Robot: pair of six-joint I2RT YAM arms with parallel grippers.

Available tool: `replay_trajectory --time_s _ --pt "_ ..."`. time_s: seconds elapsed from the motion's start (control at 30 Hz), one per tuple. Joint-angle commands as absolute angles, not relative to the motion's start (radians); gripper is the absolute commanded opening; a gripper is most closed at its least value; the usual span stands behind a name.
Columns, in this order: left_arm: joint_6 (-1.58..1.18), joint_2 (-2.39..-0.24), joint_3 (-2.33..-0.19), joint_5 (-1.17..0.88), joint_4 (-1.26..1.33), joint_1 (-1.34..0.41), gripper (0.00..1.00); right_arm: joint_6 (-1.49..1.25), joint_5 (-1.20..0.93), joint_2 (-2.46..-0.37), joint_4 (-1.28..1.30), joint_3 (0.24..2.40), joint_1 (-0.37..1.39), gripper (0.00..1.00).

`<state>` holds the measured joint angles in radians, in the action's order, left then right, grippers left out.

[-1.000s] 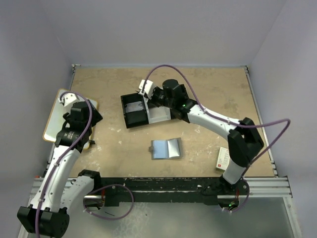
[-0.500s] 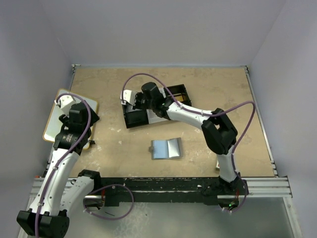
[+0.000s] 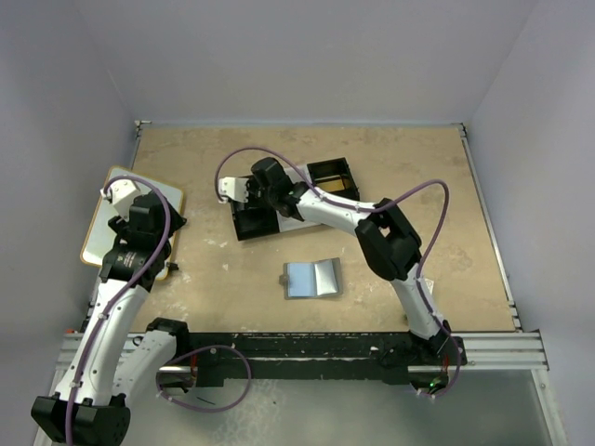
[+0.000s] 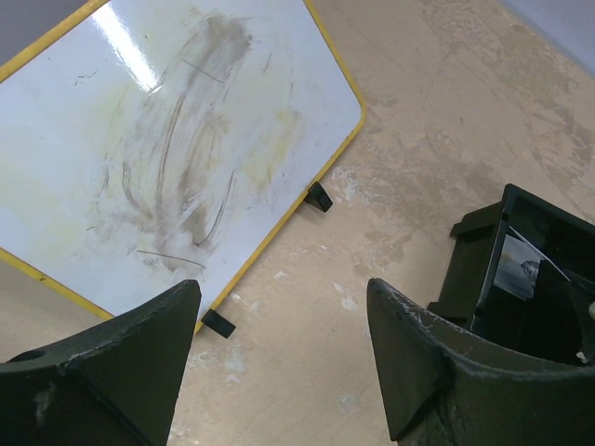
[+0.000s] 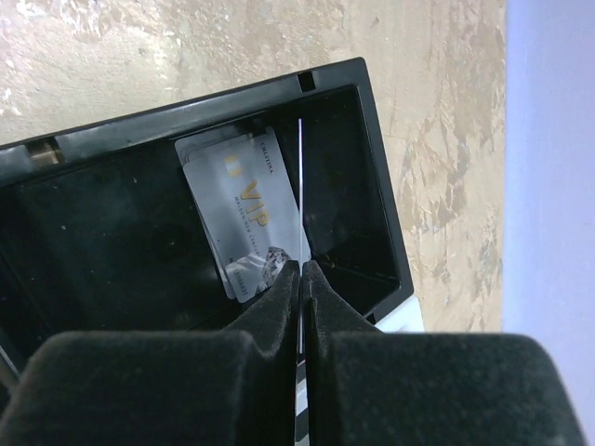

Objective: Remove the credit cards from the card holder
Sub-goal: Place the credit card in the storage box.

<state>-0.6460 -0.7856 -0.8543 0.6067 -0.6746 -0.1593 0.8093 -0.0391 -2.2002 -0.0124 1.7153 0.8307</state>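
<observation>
Right gripper [image 5: 301, 269] pinches a card [image 5: 300, 186] edge-on over the black tray [image 5: 383, 214], and a small stack of cards with a VIP card [image 5: 244, 218] on top already lies inside. Card holder [image 3: 311, 278] lies open on the table [image 3: 418, 177], well apart from the tray. Whether any cards remain in it is hard to tell. Tray walls crowd the drop. Left gripper [image 4: 279, 311] hangs open beside the whiteboard [image 4: 186, 139], with bare table ahead.

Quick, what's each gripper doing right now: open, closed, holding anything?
Left gripper: open, holding nothing.
Right gripper: closed, fingers pinching a card edge-on above the black tray.
</observation>
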Motion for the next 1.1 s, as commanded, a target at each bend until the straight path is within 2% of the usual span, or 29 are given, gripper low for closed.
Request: replay_trajectory --time_s 0.0,0.5,0.63,0.8,0.97,1.07 --pt "-0.656 -0.783 -0.862 0.609 -0.648 -0.156 0.70 0.897 0.010 -2.227 0.048 1.812 0.832 0.00" --pt "-0.674 -0.774 -0.859 0.614 -0.656 -0.156 0.70 0.935 0.148 -2.333 -0.013 1.850 0.854 0.00" --pt "-0.679 -0.779 -0.859 0.606 -0.660 -0.156 0.71 0.921 0.163 -2.337 -0.011 1.851 0.859 0.10" --pt "-0.683 -0.774 -0.858 0.612 -0.661 -0.156 0.71 0.910 0.132 -2.311 -0.004 1.816 0.864 0.30" --pt "-0.684 -0.775 -0.857 0.614 -0.661 -0.156 0.71 0.888 0.110 -2.284 0.005 1.802 0.864 0.43" --pt "-0.684 -0.782 -0.860 0.610 -0.663 -0.156 0.71 0.851 0.076 -2.270 0.033 1.816 0.864 0.48"
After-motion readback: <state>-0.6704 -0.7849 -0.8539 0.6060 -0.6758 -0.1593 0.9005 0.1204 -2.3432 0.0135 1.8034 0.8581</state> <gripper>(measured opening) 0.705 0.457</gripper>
